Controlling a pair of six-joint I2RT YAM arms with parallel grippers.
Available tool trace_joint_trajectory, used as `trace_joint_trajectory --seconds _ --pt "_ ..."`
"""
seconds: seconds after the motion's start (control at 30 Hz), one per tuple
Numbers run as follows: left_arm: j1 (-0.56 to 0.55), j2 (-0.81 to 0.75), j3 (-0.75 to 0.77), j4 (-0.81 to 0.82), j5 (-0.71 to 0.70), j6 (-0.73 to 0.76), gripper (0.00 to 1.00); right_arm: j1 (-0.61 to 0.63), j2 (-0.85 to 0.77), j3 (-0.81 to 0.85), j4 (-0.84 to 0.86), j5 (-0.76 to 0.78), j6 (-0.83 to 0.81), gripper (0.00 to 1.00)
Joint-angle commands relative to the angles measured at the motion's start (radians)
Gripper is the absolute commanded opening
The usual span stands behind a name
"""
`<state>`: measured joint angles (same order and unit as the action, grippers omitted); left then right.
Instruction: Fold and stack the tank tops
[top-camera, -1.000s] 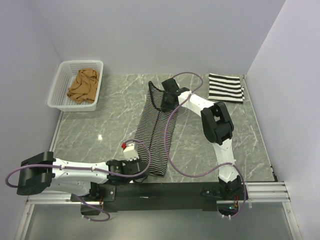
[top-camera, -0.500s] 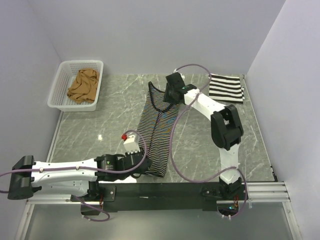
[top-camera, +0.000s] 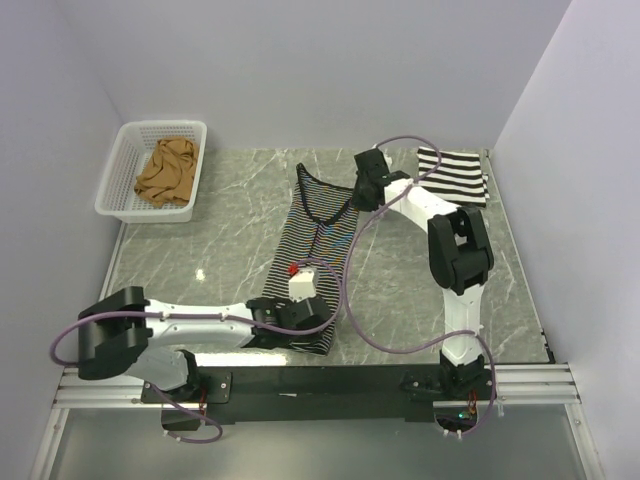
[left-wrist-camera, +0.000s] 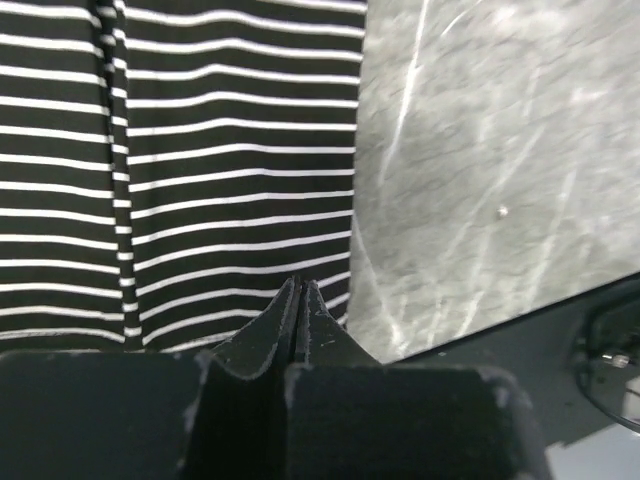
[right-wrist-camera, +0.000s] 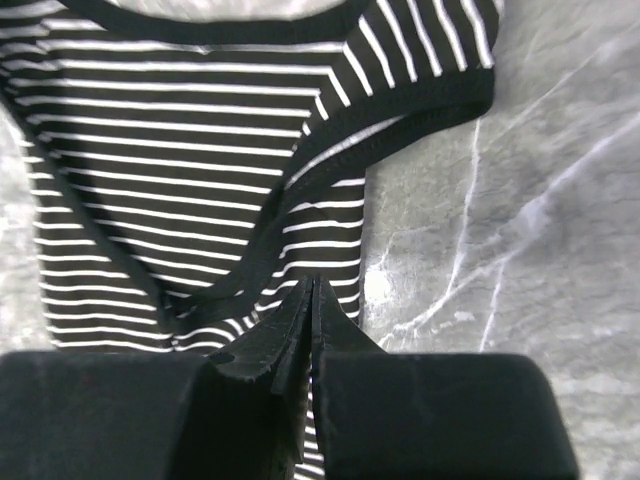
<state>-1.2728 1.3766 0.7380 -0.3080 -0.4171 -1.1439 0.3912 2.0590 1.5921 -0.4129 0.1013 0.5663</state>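
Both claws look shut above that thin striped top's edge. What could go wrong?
1. The left gripper is shut empty above the hem corner of the thin striped top; so small a bite might slip when lifted.
2. The right gripper is shut empty above the side edge; uneven pulls could skew the fold.
3. A purple cable lies across the top and might drag it.

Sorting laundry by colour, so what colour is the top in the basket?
The top is plain tan-brown; the top external view shows it best.
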Motion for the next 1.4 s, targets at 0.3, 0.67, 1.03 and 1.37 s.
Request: trace_joint_trajectory --seconds 0.3,0.67,1.03,1.37 --pt "0.003 0.151 -0.043 0.086 0.115 0.016 0.01 0.0 0.173 0.176 -0.026 0.023 0.012 0.06" --pt "-0.007 0.173 -0.075 0.093 0.169 0.01 0.01 -0.012 0.253 0.365 -0.098 0.074 -0.005 0.07" --pt "-0.013 0.156 -0.071 0.075 0.181 0.019 0.01 -0.021 0.375 0.534 -0.161 0.067 -0.026 0.06" --pt "0.009 0.072 0.033 0.04 0.146 0.073 0.02 -0.045 0.305 0.543 -0.168 0.049 -0.049 0.08"
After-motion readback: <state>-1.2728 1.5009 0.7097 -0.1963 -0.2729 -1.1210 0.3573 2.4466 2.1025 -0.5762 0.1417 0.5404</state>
